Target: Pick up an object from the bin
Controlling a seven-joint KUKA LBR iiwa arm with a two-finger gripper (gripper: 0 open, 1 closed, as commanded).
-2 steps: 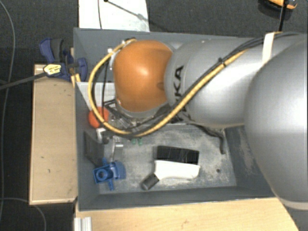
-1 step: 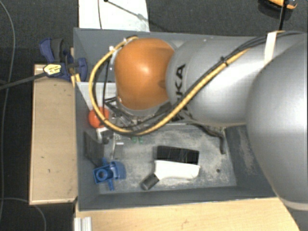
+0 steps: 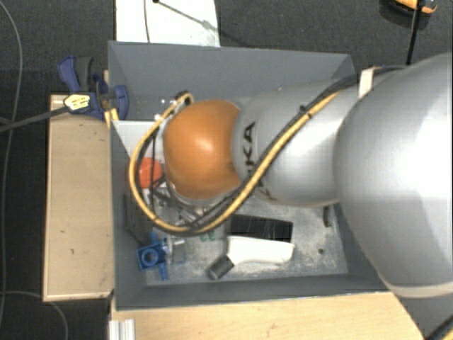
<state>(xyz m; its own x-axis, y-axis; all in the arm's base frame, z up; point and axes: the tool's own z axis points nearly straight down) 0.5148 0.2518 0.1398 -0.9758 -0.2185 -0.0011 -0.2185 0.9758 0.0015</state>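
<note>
Jaws, hidden under the orange cover (image 3: 202, 147) so that open or closed cannot be told, low at the bin's (image 3: 233, 69) left between a red thing (image 3: 148, 170) and a blue piece (image 3: 151, 256); nothing visibly lifted, pick judged not yet done.

Your grey bin (image 3: 233, 69) holds a blue piece (image 3: 151, 256), a white block (image 3: 259, 250), a black slab (image 3: 260, 227); the wrist cover (image 3: 202, 147) is orange.

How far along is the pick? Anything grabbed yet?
Done: the gripper is down at the left of the bin, next to a red thing and near a blue piece. In hand: no object visibly held. Left: grasp and lift; the white block and black slab lie untouched.
</note>
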